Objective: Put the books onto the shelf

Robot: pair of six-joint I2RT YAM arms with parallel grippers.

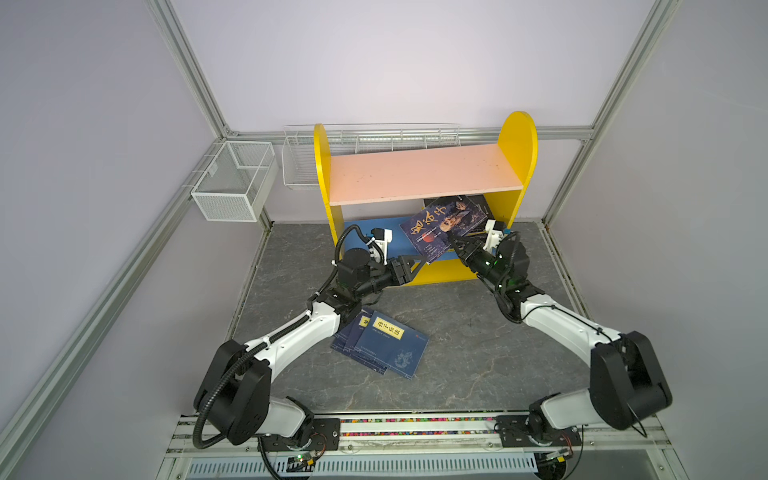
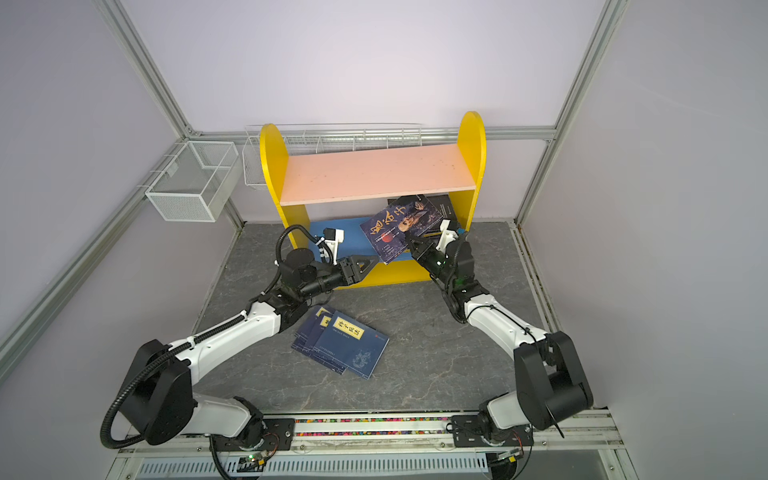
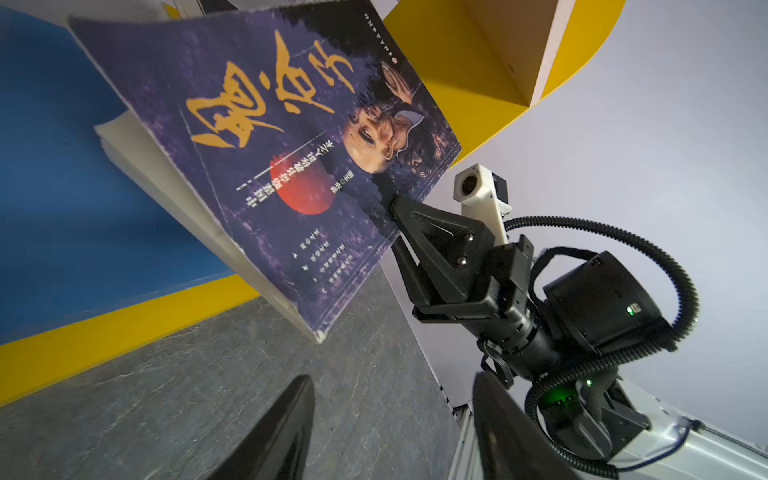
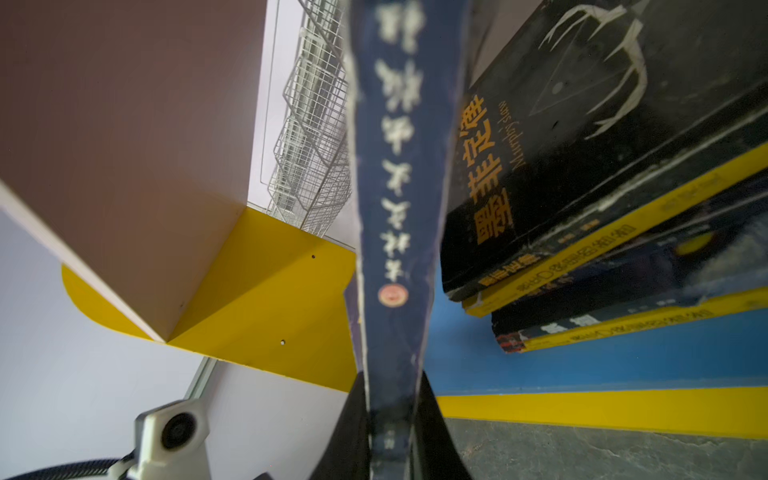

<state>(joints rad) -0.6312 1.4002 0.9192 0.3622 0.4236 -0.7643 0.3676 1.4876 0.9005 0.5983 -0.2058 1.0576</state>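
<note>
Navy books (image 1: 380, 347) lay on near table (image 1: 478, 357), left gripper (image 3: 392, 386) gaped empty, right gripper (image 3: 398, 210) clamped purple book (image 1: 442, 226) at far shelf (image 1: 517, 141).

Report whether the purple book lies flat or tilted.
Tilted: the purple book slants over the blue board, one edge pinched by the right end effector.

Bright, soft light falls from above; the arms (image 1: 291, 336) throw only faint shadows on the grey marbled tabletop (image 1: 478, 340). In both top views the aluminium frame rails (image 1: 195, 79) run straight. In the right wrist view the purple paperback book with gold brush characters (image 4: 395, 187) smears out of focus, and the pink upper shelf board (image 4: 124, 145) looks dim and brownish underneath. The left hand (image 3: 392, 386) shows black fingers (image 3: 282, 432) blurred too.
</note>
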